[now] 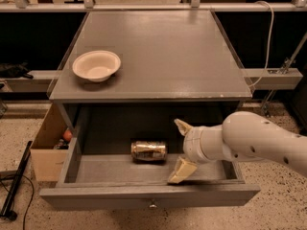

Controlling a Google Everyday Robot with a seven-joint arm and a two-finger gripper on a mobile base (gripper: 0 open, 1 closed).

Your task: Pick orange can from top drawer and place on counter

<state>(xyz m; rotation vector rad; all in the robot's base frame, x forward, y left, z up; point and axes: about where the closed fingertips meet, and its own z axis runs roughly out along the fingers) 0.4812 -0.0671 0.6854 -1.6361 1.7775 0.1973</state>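
The orange can (149,150) lies on its side on the floor of the open top drawer (115,167), near the middle. The drawer's front panel carries a small metal knob (152,205). My gripper (178,150) is inside the drawer just right of the can, open, with one cream finger (182,126) toward the back and the other (180,171) toward the front. It does not touch the can. The counter (163,51) is the grey tabletop above the drawer.
A cream bowl (96,65) sits on the left part of the counter. A cardboard box (49,145) with small items stands on the floor left of the cabinet. A black pole (14,186) lies at the lower left. A white cable (266,37) hangs at the right.
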